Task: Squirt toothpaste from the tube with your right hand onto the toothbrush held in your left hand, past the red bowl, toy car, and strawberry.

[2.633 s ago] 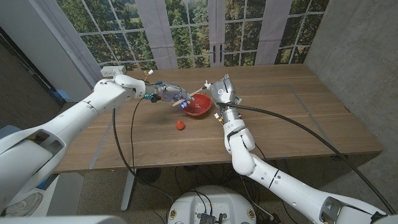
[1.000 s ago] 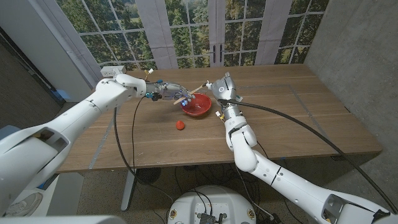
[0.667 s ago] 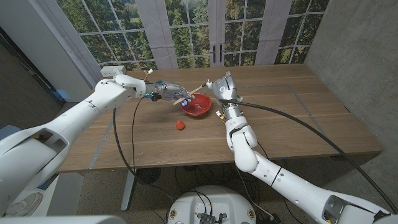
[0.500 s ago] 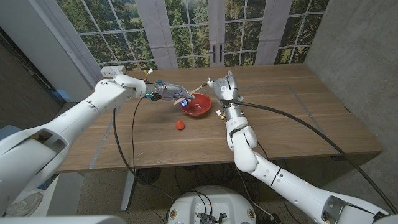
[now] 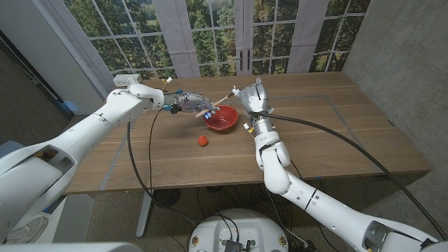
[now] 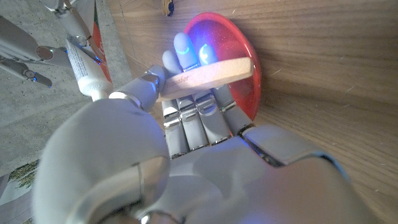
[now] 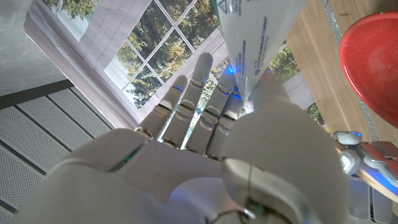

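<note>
While left fingers (image 6: 186,53) hold the toothbrush (image 6: 208,71), its bristles stay hidden.

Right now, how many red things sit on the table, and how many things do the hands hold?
Red on the table: 2, round red bowl, small red strawberry.
Held: 2, tan wooden toothbrush in left hand, white toothpaste tube in right hand.
Total: 4.

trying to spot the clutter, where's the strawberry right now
In the head view the strawberry lies on the wooden table, apart from the red bowl, nearer the robot and slightly to its left.
</note>
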### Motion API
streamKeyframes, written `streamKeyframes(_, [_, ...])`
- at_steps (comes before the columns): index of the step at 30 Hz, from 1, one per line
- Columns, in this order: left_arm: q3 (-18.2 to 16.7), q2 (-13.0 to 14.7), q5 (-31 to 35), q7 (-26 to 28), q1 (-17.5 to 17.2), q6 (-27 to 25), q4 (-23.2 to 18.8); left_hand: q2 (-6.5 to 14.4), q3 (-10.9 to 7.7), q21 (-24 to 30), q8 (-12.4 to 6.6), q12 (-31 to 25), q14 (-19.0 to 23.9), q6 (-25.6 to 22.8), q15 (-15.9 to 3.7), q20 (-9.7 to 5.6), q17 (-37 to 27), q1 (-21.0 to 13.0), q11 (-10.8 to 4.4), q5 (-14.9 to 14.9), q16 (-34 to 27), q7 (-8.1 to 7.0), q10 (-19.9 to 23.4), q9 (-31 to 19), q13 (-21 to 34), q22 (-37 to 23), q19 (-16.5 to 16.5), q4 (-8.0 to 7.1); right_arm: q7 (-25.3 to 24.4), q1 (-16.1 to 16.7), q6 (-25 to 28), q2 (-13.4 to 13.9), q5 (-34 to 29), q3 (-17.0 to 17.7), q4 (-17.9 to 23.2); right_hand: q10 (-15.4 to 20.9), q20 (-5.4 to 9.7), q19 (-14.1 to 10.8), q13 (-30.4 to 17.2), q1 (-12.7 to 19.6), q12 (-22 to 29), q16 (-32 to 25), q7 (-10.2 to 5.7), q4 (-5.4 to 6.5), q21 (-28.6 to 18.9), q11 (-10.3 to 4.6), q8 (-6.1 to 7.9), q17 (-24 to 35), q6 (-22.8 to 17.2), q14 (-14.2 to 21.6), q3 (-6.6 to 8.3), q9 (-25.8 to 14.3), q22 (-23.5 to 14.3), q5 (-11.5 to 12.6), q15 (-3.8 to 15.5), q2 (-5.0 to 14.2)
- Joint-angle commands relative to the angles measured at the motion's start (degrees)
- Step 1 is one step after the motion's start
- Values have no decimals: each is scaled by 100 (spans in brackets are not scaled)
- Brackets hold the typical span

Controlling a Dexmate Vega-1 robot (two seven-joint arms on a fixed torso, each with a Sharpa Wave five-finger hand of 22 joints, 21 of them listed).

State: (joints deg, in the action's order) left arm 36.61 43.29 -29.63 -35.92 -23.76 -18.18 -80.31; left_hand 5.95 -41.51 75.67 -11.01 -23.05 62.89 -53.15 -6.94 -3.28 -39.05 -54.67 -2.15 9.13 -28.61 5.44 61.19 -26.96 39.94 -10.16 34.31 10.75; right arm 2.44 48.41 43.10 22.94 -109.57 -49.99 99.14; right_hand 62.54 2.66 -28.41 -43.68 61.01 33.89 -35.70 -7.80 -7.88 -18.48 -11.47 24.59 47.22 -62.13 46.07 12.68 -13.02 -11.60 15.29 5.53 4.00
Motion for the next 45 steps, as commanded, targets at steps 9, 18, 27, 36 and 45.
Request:
streamKeyframes(9, [-30, 29, -67, 8, -56, -30, -87, 297, -88, 30, 3, -47, 447, -57, -642, -516, -13, -233, -650, 40, 0, 64, 707, -15, 26, 1, 11, -48, 348, -6, -317, 132, -133, -8, 164, 231, 302, 24, -87, 205, 135, -22, -212, 61, -89, -14, -10, 281, -268, 171, -91, -4, -16, 59, 754, 242])
streamKeyframes(18, [-53, 48, -111, 32, -104, -40, -131, 294, -88, 32, 1, -45, 447, -51, -643, -512, -10, -237, -643, 40, 3, 65, 702, -22, 34, 1, 12, -44, 429, -11, -375, 119, -219, -12, 196, 284, 315, 74, -132, 205, 197, -18, -148, 71, -95, -13, 17, 425, -258, 215, -103, -84, -18, 82, 752, 281])
streamKeyframes(27, [-50, 24, -144, -21, -102, 0, -67, 294, -89, 34, 3, -43, 455, -60, -642, -515, -15, -237, -648, 40, -2, 81, 707, -14, 33, 3, 23, -46, 629, -79, -548, 165, -427, -45, 220, 337, 302, 124, -236, 210, 292, -69, -127, 68, -99, -20, 52, 577, -269, 278, -124, -151, -27, 99, 746, 291])
streamKeyframes(36, [-45, -23, -179, -102, -69, 44, 53, 292, -89, 36, -4, -32, 450, -62, -643, -516, -11, -238, -648, 40, 4, 79, 720, -26, 12, 2, 23, -45, 837, -141, -599, 90, -656, -66, 123, 415, 335, 222, -170, 303, 306, -64, -60, 8, -100, 7, 119, 772, -324, 275, -97, -245, -41, 155, 751, 309])
streamKeyframes(45, [-41, -94, -230, -274, -13, 150, 270, 294, -91, 35, 3, -38, 449, -59, -642, -516, -14, -239, -653, 40, 5, 73, 711, -19, 33, 2, 17, -45, 1173, -170, -500, -83, -1124, -87, -76, 466, 278, 208, -76, 351, 295, -22, 67, -22, -133, 61, 102, 884, -359, 290, -60, -204, -43, 229, 734, 313])
